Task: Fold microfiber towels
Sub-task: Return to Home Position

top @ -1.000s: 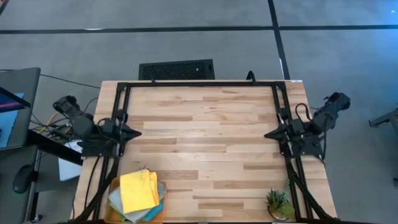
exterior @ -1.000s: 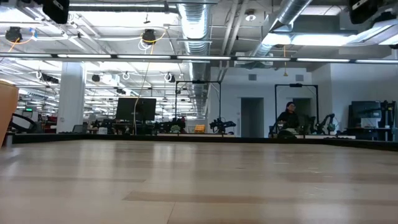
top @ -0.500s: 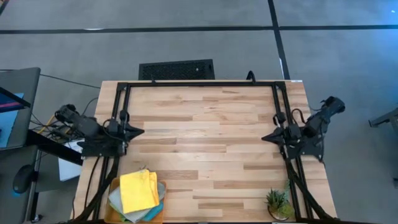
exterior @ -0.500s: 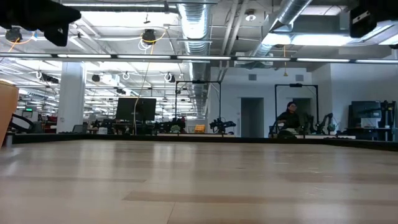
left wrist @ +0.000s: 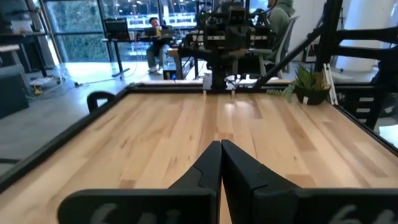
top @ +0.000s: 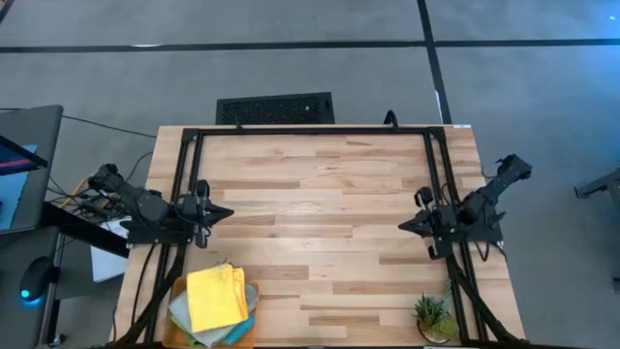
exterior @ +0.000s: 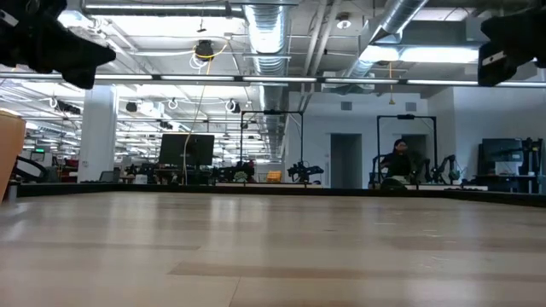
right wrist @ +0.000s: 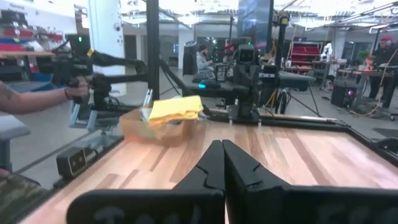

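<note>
We see the folded yellow microfiber towel (top: 215, 297) lying atop other folded cloths (top: 186, 316) in the flat orange rectangular tray (top: 178, 284), at the light wooden worktop (top: 320, 223) corner beside the left arm. The left gripper (top: 229, 212) and the right gripper (top: 402, 225) hover at opposite edges, fingers pressed together.

Left gripper (left wrist: 221, 144) fingers (left wrist: 204, 173) seemingly touching; wooden table (left wrist: 130, 140) beyond.

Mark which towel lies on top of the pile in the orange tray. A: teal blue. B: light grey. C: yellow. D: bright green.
C: in the high view the yellow towel covers the top of the pile in the orange tray, with edges of the grey towel and the teal towel showing beneath it. The left gripper and right gripper sit at the table's sides, fingers shut.
</note>
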`<move>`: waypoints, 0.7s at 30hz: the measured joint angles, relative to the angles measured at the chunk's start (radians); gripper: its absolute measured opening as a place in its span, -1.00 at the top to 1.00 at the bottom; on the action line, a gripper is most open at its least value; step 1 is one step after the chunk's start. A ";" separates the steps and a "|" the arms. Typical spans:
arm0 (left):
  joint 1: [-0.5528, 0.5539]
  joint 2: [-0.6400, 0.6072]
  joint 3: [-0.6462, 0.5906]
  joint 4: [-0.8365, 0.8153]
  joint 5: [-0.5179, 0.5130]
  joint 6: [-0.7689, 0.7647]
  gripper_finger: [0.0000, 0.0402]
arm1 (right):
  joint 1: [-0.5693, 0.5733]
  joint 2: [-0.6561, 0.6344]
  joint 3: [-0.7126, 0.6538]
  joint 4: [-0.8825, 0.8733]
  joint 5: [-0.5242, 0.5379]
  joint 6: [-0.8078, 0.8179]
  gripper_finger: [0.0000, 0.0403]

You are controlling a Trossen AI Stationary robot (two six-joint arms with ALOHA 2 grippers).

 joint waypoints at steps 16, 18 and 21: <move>0.001 0.010 -0.056 0.020 -0.010 -0.096 1.00 | 0.000 0.012 -0.040 0.035 0.005 -0.011 0.88; 0.001 0.010 -0.056 0.020 -0.009 -0.125 1.00 | 0.000 0.013 -0.040 0.035 0.005 -0.066 0.86; 0.001 0.010 -0.056 0.019 -0.009 -0.131 1.00 | 0.000 0.013 -0.040 0.034 0.004 -0.144 0.84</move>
